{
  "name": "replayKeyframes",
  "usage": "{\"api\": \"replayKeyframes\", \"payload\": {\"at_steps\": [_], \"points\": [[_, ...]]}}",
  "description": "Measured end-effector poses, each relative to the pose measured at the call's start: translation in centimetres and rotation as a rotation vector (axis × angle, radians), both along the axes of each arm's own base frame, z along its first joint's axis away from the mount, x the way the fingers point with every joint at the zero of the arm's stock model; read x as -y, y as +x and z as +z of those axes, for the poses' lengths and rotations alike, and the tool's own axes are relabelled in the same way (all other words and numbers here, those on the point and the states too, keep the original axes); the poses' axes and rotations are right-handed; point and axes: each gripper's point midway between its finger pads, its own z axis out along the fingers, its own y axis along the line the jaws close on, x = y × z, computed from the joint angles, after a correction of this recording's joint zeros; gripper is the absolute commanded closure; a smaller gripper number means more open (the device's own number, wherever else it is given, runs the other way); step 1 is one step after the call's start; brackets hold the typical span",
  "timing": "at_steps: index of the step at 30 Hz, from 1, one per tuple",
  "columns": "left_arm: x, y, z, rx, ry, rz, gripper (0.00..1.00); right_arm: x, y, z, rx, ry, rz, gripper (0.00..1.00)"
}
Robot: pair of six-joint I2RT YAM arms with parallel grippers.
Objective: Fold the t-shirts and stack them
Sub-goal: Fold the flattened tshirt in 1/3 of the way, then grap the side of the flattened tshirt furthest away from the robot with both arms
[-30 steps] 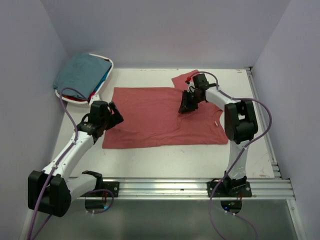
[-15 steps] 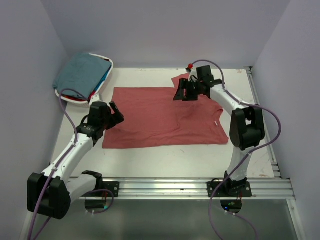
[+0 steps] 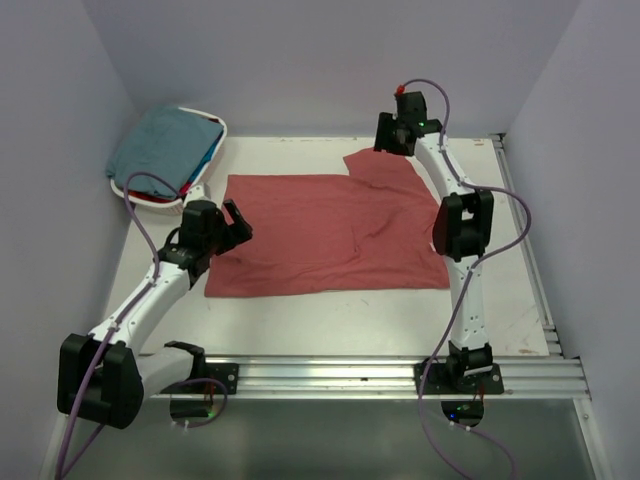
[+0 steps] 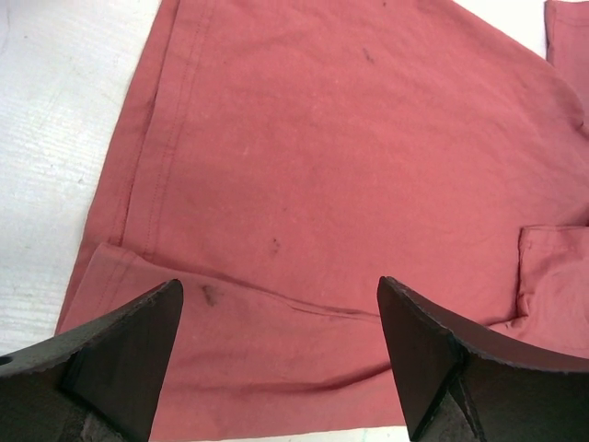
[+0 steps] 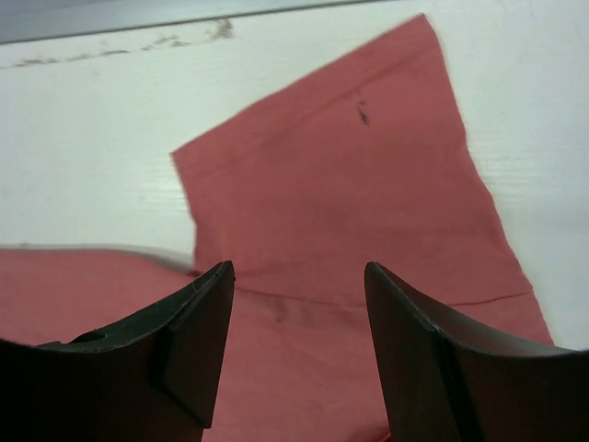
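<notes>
Pale lilac walls (image 3: 330, 60) close in a white table (image 3: 300, 330). The brick-red t-shirt (image 3: 330, 235) lies spread flat across the middle of it, with one sleeve (image 3: 372, 165) pointing toward the far edge. At the far left a white oval basket (image 3: 150, 199) holds a teal t-shirt (image 3: 160, 140), with slivers of bright blue and red cloth showing at its right side.

The left arm folds back at its elbow by the near left corner. Its forearm slants up and to the right, so the left gripper (image 3: 238, 216) hangs over the left edge of the red shirt. In its wrist view the left gripper (image 4: 281, 304) has its fingers (image 4: 129, 341) spread wide with nothing between them, and the hem and a folded corner of the shirt lie below.

The right arm stands stretched out from its base toward the far side. It puts the right gripper (image 3: 385, 138) above the far edge of the table, just beyond the sleeve. In its wrist view the right gripper (image 5: 299, 276) is released, its fingers (image 5: 198, 322) apart and empty, looking down on the sleeve (image 5: 350, 193) lying flat on the table.
</notes>
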Motion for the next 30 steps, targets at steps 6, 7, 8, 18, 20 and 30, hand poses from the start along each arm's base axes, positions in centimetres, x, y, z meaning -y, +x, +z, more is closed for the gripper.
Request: {"api": "replayKeyframes", "payload": {"at_steps": [6,7,8,18,20,30], "points": [[0.4,0.6,0.2,0.036,-0.009,-0.023,0.06,2.8,1.4,-4.9,-0.047,-0.008,-0.048,0.31],[0.5,0.6,0.1,0.040,-0.011,-0.028,0.06,3.0,1.8,-5.1,-0.035,-0.006,-0.050,0.30],[0.6,0.6,0.0,0.041,-0.014,-0.032,0.06,3.0,2.3,-5.5,-0.024,-0.006,-0.049,0.29],[1.1,0.9,-0.3,0.069,-0.022,-0.066,0.05,2.7,5.9,-9.0,0.090,-0.049,0.006,0.21],[1.1,1.1,-0.4,0.072,-0.019,-0.070,0.05,2.8,6.5,-9.3,0.115,-0.063,0.015,0.21],[1.7,3.9,0.3,0.190,-0.031,-0.073,0.04,2.7,7.9,-9.2,0.215,-0.088,0.048,0.21]]}}
